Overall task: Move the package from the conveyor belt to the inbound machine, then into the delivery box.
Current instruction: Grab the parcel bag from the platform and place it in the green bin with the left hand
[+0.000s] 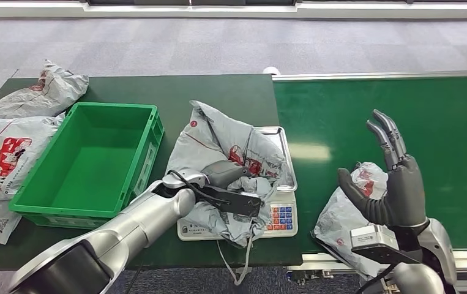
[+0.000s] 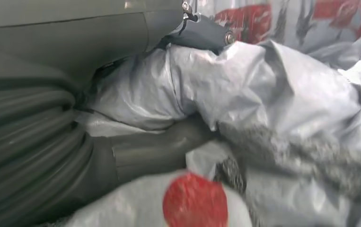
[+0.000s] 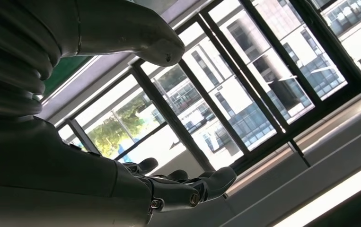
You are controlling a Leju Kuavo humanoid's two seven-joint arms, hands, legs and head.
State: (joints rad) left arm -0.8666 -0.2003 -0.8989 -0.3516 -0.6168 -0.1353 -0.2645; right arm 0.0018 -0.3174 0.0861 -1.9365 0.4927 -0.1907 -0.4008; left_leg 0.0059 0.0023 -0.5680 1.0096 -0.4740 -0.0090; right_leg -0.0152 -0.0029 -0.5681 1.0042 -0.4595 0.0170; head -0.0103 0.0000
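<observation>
left hand (image 1: 223, 173) grips crumpled grey plastic mailer package (image 1: 218, 144) on keypad weighing scale (image 1: 283, 215) | right hand (image 1: 390, 184) spread, holding nothing | empty green plastic crate (image 1: 134, 165) beside scale | second grey bag (image 1: 335, 223) on green belt (image 1: 341, 122)

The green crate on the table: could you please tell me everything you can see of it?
The green crate is a rectangular, open-topped bin of what looks like moulded plastic, with ribbed side walls. It sits upright and empty on the dark green table, left of the scale. Grey packages lie against its left side; neither hand touches it.
</observation>
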